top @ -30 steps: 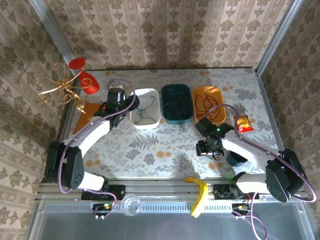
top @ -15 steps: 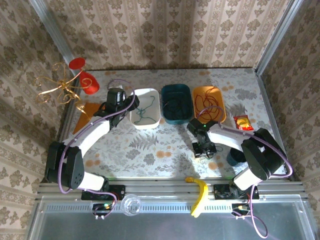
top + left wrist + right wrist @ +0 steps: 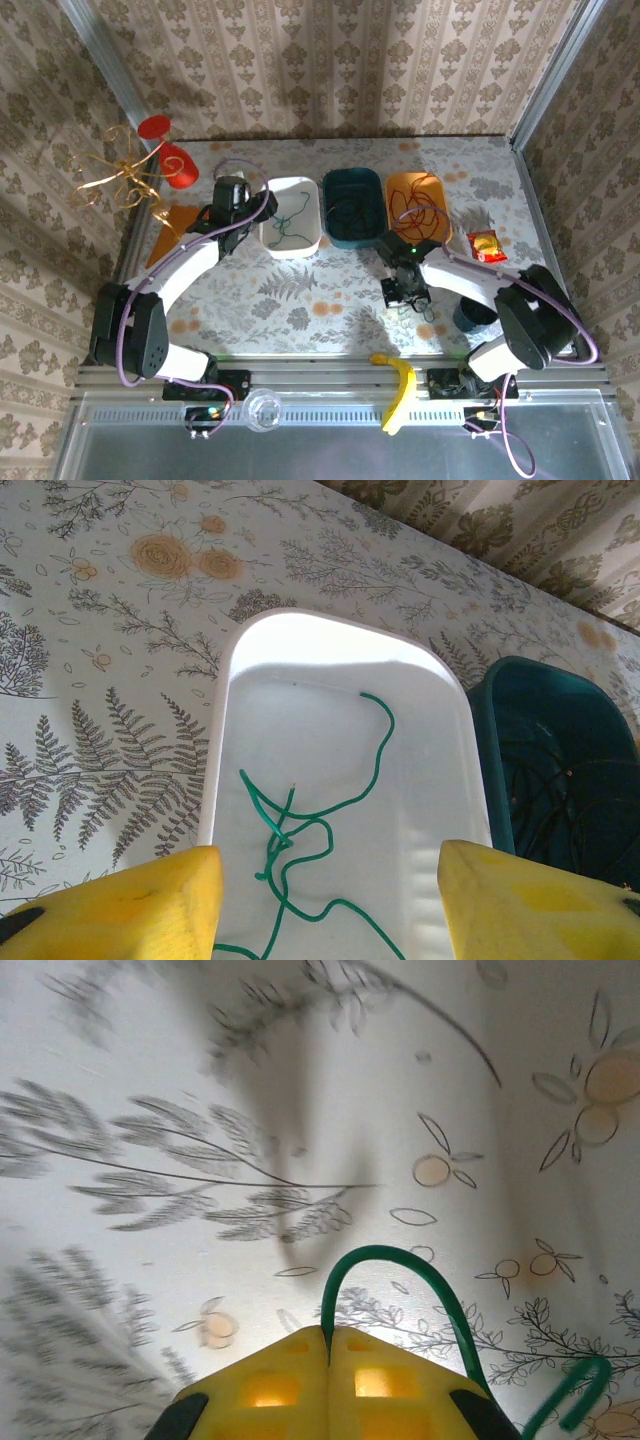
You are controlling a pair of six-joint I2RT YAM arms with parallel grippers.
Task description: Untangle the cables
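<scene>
Our right gripper (image 3: 330, 1338) is pressed shut low over the flowered table (image 3: 300, 290), pinching a green strand (image 3: 385, 1251) that arches out from between its fingers, while our left gripper (image 3: 330, 880) hangs with its yellow fingers wide apart and nothing between them. Under it we see the white tray (image 3: 225, 730), with the teal tray (image 3: 478, 740) just beside it and the orange tray (image 3: 392, 190) beyond. A tangled green cable (image 3: 282, 838) lies in the white tray, a black cable (image 3: 545, 790) in the teal one and a red cable (image 3: 415, 205) in the orange one.

The floral table (image 3: 300, 300) carries a white tray (image 3: 311, 236), teal tray (image 3: 352, 243), orange tray (image 3: 392, 190) and red packet (image 3: 487, 246).
</scene>
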